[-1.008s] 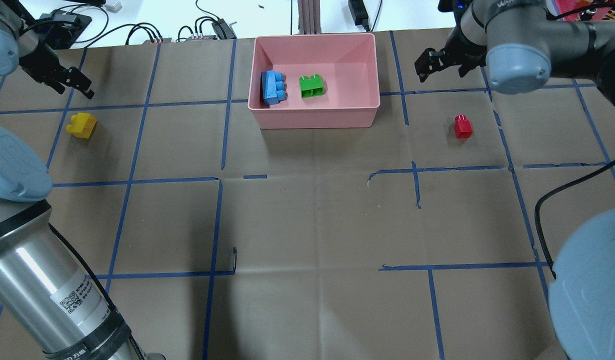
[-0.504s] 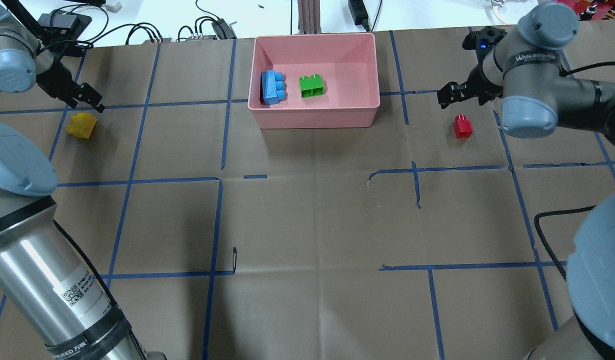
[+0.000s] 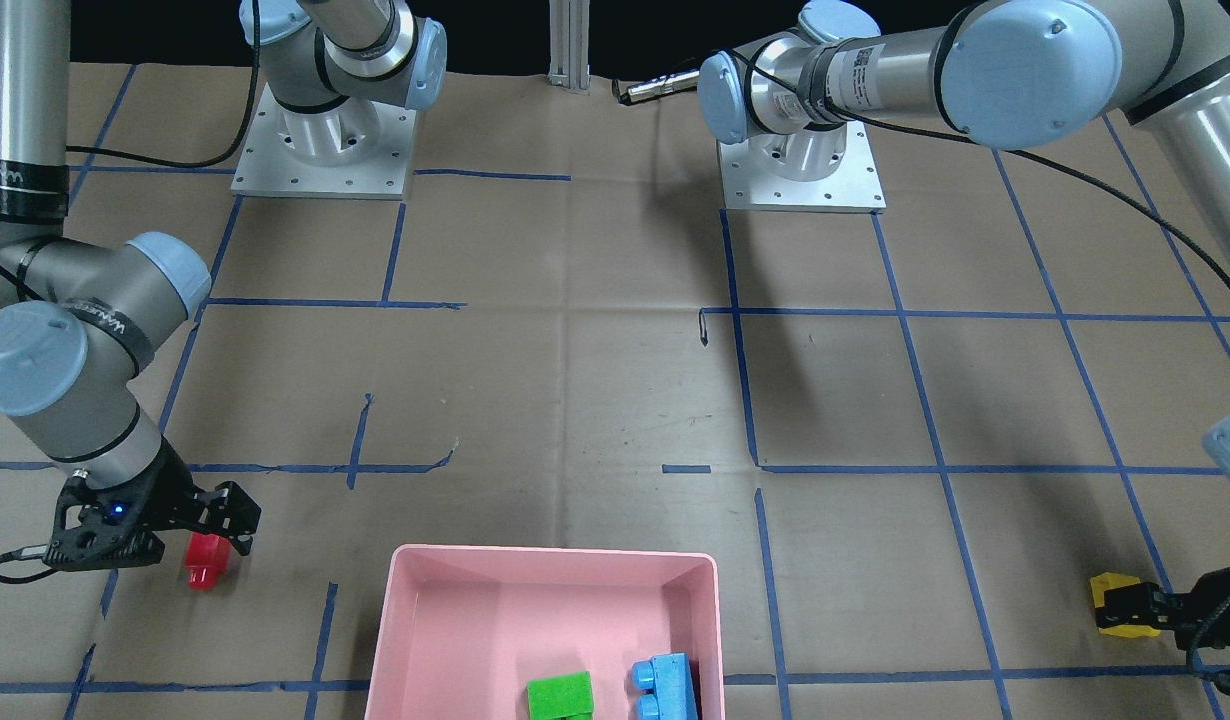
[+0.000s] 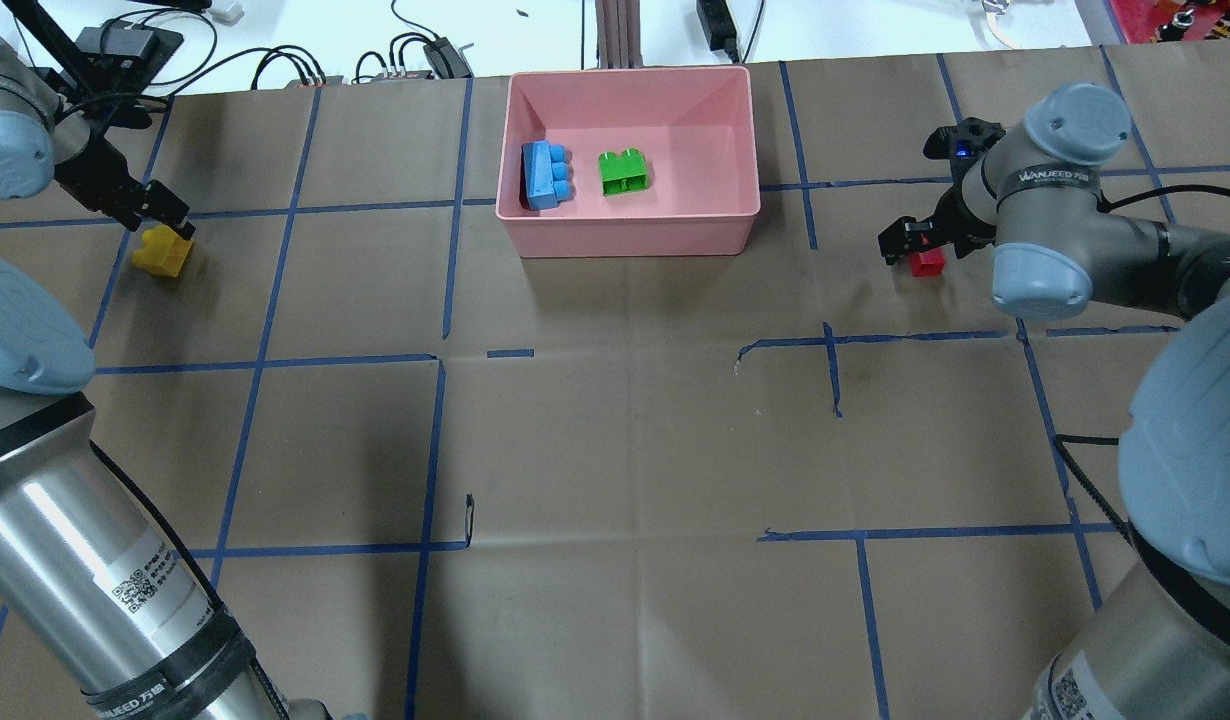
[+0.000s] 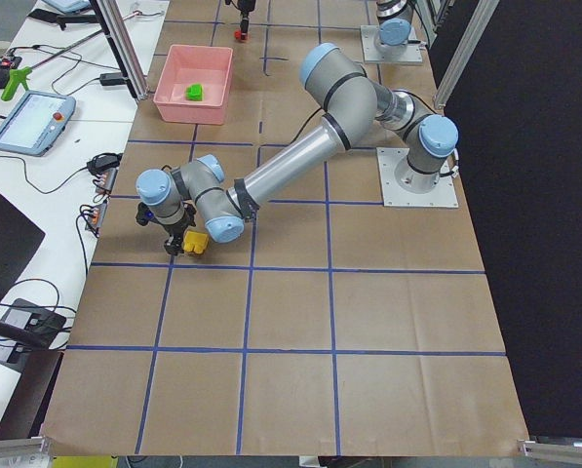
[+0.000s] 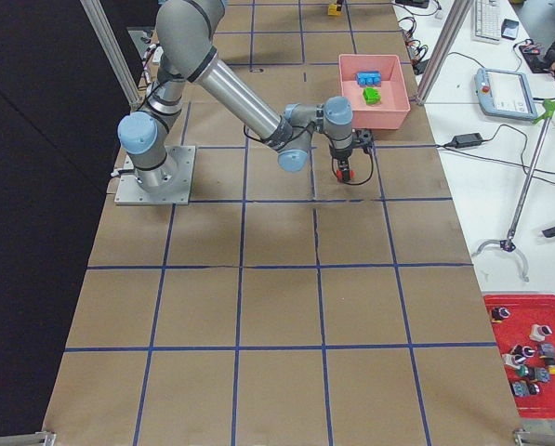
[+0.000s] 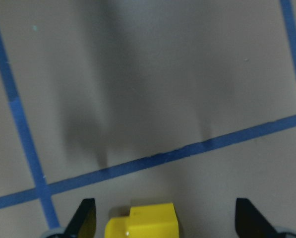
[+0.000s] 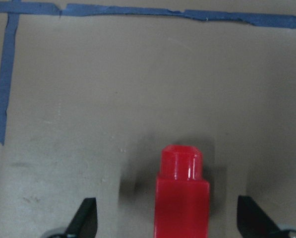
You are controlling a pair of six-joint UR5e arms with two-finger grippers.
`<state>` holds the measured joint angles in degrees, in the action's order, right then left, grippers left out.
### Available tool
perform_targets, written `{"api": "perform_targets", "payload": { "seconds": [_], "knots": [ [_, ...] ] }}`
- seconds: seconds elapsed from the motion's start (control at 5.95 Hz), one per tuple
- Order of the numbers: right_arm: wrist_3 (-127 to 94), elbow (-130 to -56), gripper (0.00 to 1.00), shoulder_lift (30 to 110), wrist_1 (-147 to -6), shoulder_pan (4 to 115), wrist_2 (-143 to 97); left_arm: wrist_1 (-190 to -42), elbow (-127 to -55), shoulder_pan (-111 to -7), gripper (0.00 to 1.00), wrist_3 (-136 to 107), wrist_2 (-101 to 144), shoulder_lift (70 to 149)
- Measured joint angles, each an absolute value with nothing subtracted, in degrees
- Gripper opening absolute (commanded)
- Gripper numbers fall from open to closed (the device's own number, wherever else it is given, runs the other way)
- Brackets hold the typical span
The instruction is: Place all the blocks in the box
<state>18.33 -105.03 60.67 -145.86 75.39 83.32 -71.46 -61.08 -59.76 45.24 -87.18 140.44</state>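
Observation:
The pink box (image 4: pixel 630 236) stands at the table's far middle, with the light-blue block (image 4: pixel 545 175) and the green block (image 4: pixel 623 172) inside; it also shows in the front view (image 3: pixel 555 553). The yellow block (image 4: pixel 160 255) lies on the table at far left. My left gripper (image 4: pixel 162 222) is open and low over it; in the left wrist view the block (image 7: pixel 144 222) sits between the spread fingers. The red block (image 4: pixel 928 263) lies right of the box. My right gripper (image 4: pixel 913 245) is open around it; the right wrist view shows the block (image 8: pixel 181 198) between the fingers.
Cables and power adapters (image 4: pixel 425 55) lie beyond the table's far edge, beside an aluminium post (image 4: pixel 615 30). Blue tape lines (image 4: pixel 435 430) grid the brown table cover. The two arm bases (image 3: pixel 320 150) stand on the robot's side of the table.
Both arms came down and nearer: the left gripper moved onto the yellow block, the right gripper onto the red block. The blocks and the box have not moved.

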Motion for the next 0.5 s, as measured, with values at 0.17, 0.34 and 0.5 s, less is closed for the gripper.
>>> {"api": "perform_targets", "payload": {
  "seconds": [0.17, 0.34, 0.5],
  "knots": [
    [18.4, -105.2, 0.43, 60.7, -145.9, 75.4, 83.4, -71.5, -62.3, -59.6, 0.86, 45.2, -87.0, 140.3],
    [18.5, -105.1, 0.09, 60.7, -145.9, 75.4, 83.5, -71.5, -63.0, -59.2, 0.75, 45.1, -86.9, 140.2],
    [18.6, -105.0, 0.06, 60.8, -145.9, 75.4, 83.6, -71.5, -63.2, -59.0, 0.61, 45.0, -86.9, 140.0]
  ]
}}
